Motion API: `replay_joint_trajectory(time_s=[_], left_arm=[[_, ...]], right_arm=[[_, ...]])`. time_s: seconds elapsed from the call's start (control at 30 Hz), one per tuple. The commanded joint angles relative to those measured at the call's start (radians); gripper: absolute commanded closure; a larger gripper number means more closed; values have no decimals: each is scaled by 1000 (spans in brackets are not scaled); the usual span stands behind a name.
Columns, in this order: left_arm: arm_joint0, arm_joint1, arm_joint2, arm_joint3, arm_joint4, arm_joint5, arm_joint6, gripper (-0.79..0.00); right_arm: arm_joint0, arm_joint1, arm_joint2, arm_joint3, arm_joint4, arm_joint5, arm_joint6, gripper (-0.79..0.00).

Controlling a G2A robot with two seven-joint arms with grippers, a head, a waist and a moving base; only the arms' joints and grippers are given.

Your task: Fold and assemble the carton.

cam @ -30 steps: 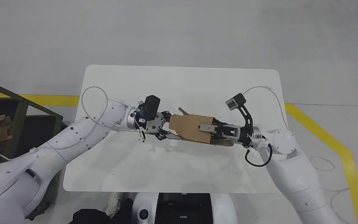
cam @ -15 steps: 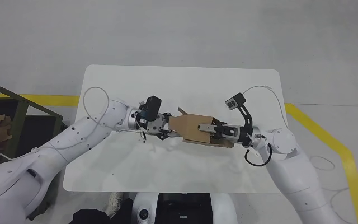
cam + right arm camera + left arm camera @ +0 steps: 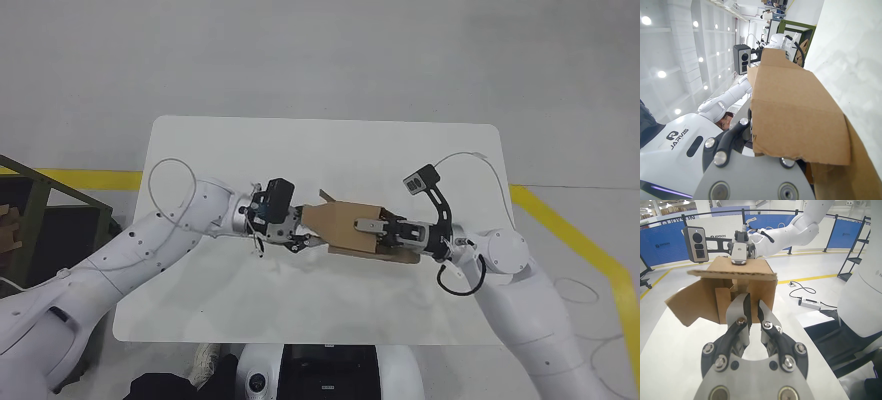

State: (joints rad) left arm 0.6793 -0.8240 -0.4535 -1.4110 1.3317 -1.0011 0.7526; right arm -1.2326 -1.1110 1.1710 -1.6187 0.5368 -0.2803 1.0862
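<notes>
A brown cardboard carton [image 3: 345,222] is held up over the middle of the white table [image 3: 400,150], the flaps at its left end hanging open. The right gripper [image 3: 374,228] clamps the carton's top panel at the right end. The left gripper [image 3: 753,299], jaws slightly parted and holding nothing, points into the open end.

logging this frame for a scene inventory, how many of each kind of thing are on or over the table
carton: 1
pincers: 2 (left pincer, right pincer)
table: 1
total: 4
</notes>
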Motion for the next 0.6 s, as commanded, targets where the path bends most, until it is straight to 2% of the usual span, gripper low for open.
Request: replay_joint_trajectory(time_s=[0.0,0.23,0.57], left_arm=[[8,0,-10,-7,2,-2,-6,-126],[36,0,-47,-18,-1,-4,-15,-145],[85,14,-130,27,-34,-9,11,-145]], right_arm=[[0,0,-1,0,0,0,-2,0],[1,0,2,9,10,-4,-1,0],[-9,5,30,23,28,-16,2,0]])
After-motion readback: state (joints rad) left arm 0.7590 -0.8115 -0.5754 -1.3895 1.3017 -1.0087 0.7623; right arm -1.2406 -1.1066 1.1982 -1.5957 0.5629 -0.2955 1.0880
